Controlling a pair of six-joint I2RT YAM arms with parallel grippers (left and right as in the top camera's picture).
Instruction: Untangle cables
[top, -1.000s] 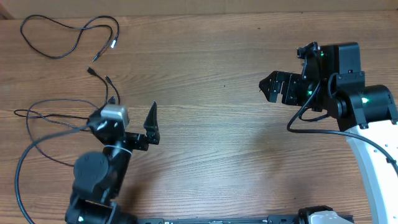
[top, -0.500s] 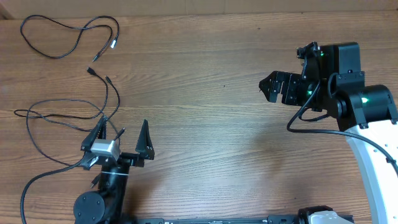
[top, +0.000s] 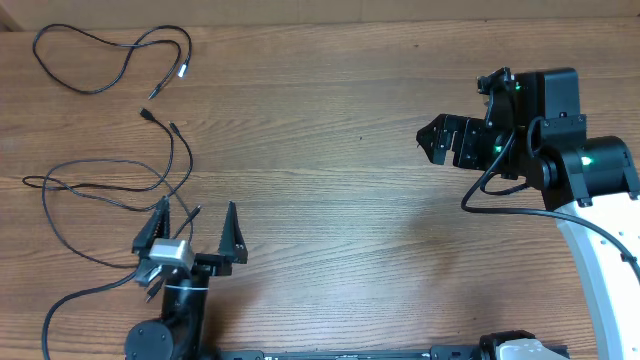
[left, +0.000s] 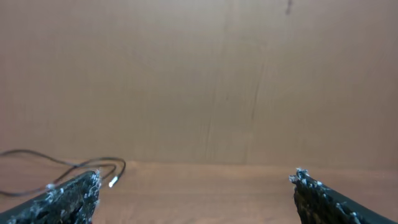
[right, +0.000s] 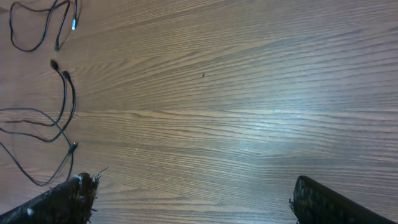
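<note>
Upper cable lies looped at the worktop's far-left corner, plugs pointing nearward. Lower cable sprawls left-right below it, plugs pointing away. Left fingers and right fingers are spread apart.

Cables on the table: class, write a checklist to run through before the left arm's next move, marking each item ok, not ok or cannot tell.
1. Left claw open and empty: ok.
2. Right claw open and empty: ok.
3. Upper cable lies apart from lower cable: ok.
4. Lower cable free of crossings over itself: not ok, its loops overlap.
5. Left claw's near finger clear of the lower cable: cannot tell.
</note>
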